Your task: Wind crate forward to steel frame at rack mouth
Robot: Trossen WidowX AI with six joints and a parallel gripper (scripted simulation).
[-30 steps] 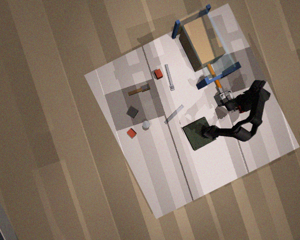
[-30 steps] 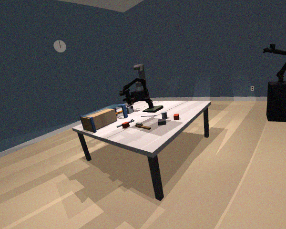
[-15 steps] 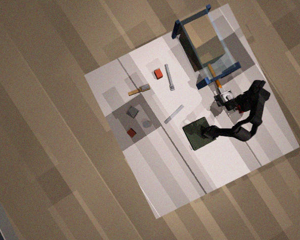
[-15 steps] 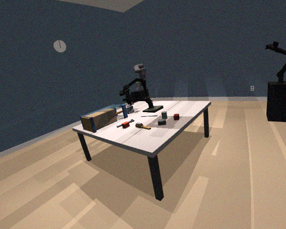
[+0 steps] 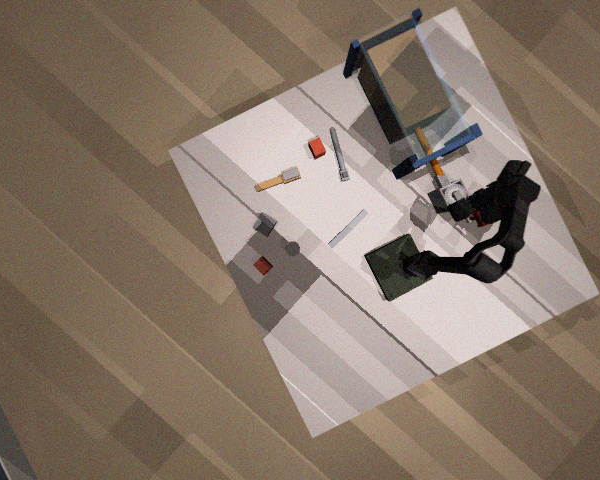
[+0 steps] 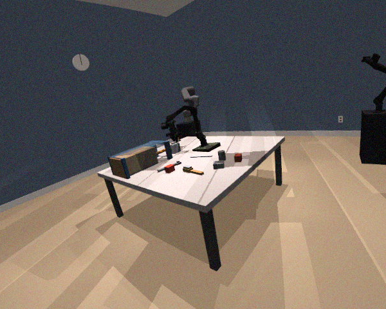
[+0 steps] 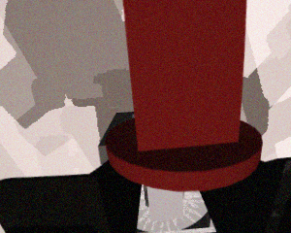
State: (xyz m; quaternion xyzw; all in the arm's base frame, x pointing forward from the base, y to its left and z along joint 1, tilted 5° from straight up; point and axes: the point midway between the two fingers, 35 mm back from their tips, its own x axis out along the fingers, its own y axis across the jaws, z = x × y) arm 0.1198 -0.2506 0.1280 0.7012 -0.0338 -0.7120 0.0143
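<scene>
Crate: in the cubby, upper right of the frame, apparently flat; front short of the mouth.
Strap: orange, running out beneath the steel frame point(image 5: 453, 145) point(image 6: 168, 150) to the winch point(image 5: 453, 191) point(image 6: 175, 147) point(image 7: 196, 206).
Handle point(image 5: 479, 218) point(image 7: 184, 73): red, over the top of the winch, right of centre from above; depth of the key not visible.
Gripper point(image 5: 464, 207) point(image 6: 174, 135) point(image 7: 171, 194): slightly spread under the red disc, no firm pinch on the handle.
Regrip: probably due, since more winding seems needed. Best to back off squarely, without dragging the key upward, then pinch low again.
Winding: short, level strokes; watch for a lifting crate edge. Stop at first contact, then release.
</scene>
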